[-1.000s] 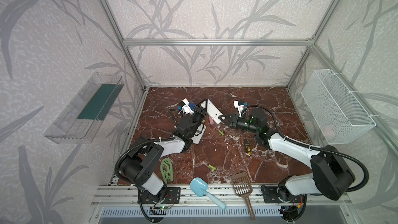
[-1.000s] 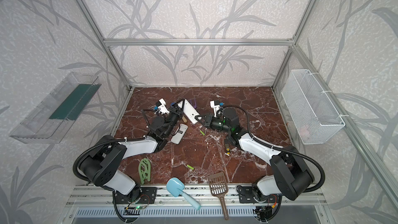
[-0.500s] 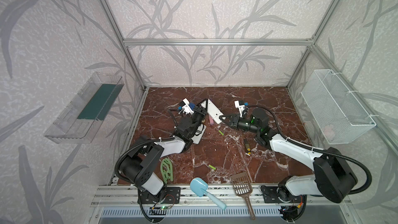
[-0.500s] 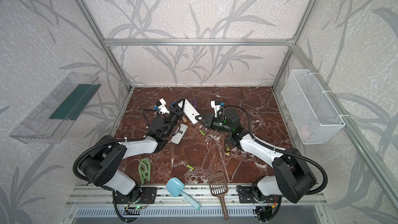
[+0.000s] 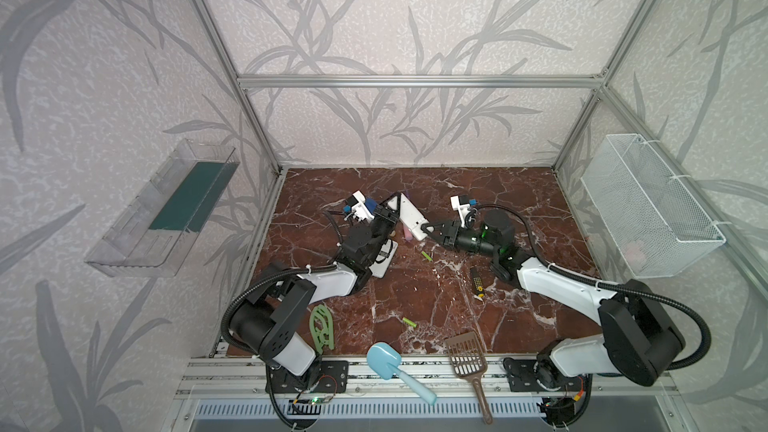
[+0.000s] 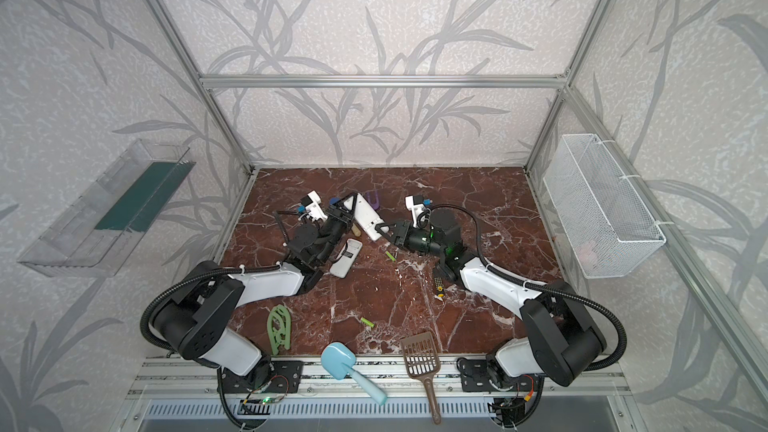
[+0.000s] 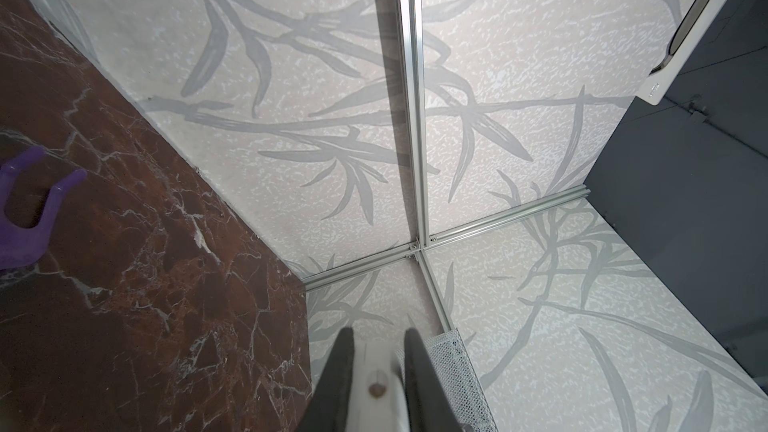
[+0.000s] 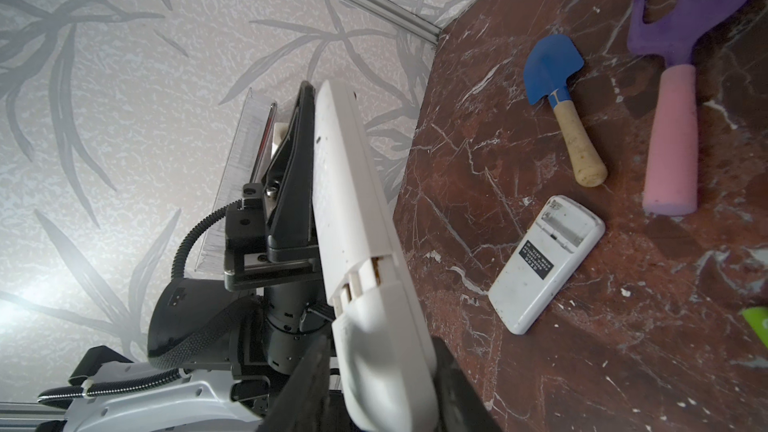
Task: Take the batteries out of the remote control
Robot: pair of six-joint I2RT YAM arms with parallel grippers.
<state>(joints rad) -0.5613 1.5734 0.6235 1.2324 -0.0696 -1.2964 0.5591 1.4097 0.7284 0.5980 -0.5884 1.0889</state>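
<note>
My left gripper (image 5: 390, 211) (image 7: 379, 332) is shut on one end of a white remote control (image 5: 409, 216) (image 8: 357, 222) and holds it tilted above the floor. At its other end, the jaws of my right gripper (image 5: 428, 228) (image 8: 380, 342) stand open around it, with a thin gap on one side. Two lime-green batteries lie loose on the marble floor, one (image 5: 427, 256) below the grippers and one (image 5: 409, 322) nearer the front. Any cells inside the held remote are hidden. A second white remote (image 5: 384, 261) (image 8: 546, 263) lies face down, its battery bay open and empty.
A yellow-black remote (image 5: 476, 284) lies by the right arm. A blue shovel (image 8: 552, 68) and a purple rake (image 8: 681, 14) lie behind the grippers. At the front edge are a light-blue scoop (image 5: 384, 361), a brown slotted scoop (image 5: 466, 357) and a green tool (image 5: 322, 328). A wire basket (image 5: 648, 209) hangs on the right wall.
My right gripper's jaws have spread a little around the remote's end. The left arm, the held remote and the loose batteries have stayed where they were.
</note>
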